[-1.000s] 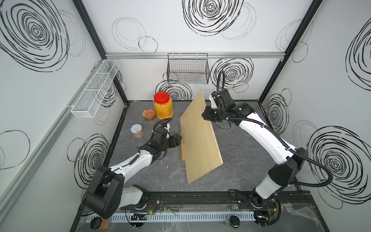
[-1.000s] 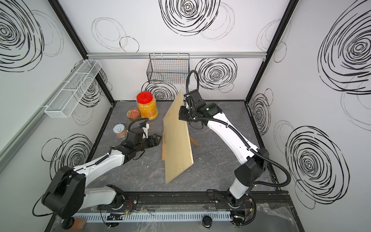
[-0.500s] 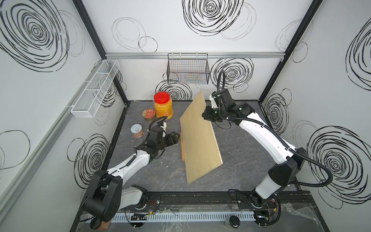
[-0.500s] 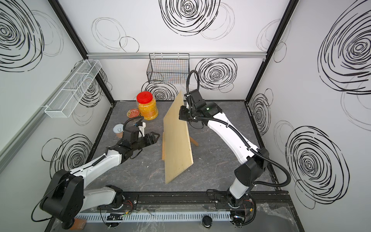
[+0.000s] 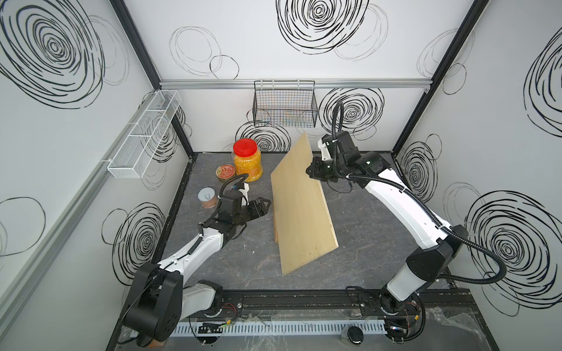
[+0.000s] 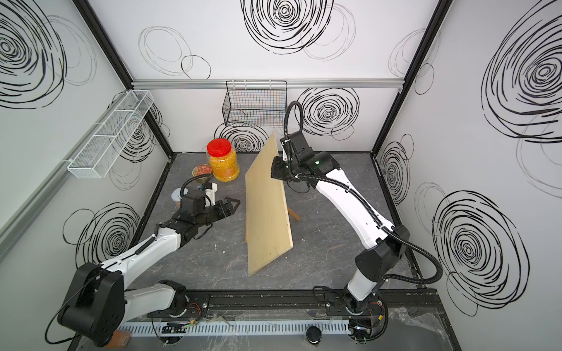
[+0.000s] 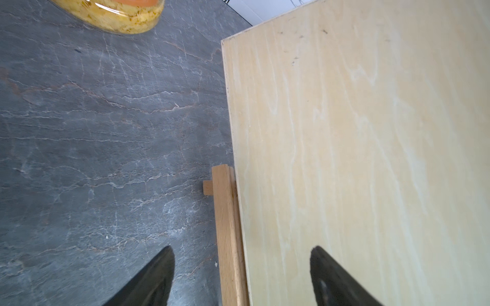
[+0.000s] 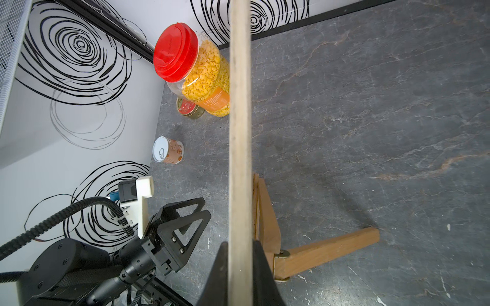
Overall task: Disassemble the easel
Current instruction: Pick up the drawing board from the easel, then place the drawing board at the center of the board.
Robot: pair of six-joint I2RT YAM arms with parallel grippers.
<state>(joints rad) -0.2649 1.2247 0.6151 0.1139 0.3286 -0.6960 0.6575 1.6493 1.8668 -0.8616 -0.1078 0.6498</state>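
Right end effector [image 5: 313, 173] clenched on top edge of large pale flat plywood board [image 5: 301, 206]. The board leans on a small honey-brown wooden A-frame easel [image 8: 318, 251], standing assembled on the grey counter [image 5: 365, 212]. Left end effector [image 5: 262, 205] released, empty, near its ledge. Nothing looks dismantled yet; the board likely goes first.

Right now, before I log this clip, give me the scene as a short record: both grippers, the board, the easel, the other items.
left gripper: open, empty, facing the easel, apart from it
right gripper: shut on the board's upper edge
board: tilted, leaning against the easel, hiding most of it in both top views
easel: assembled, standing on the table, rear leg splayed out
other items: red-lidded jar, flat tin, small can, near the left arm
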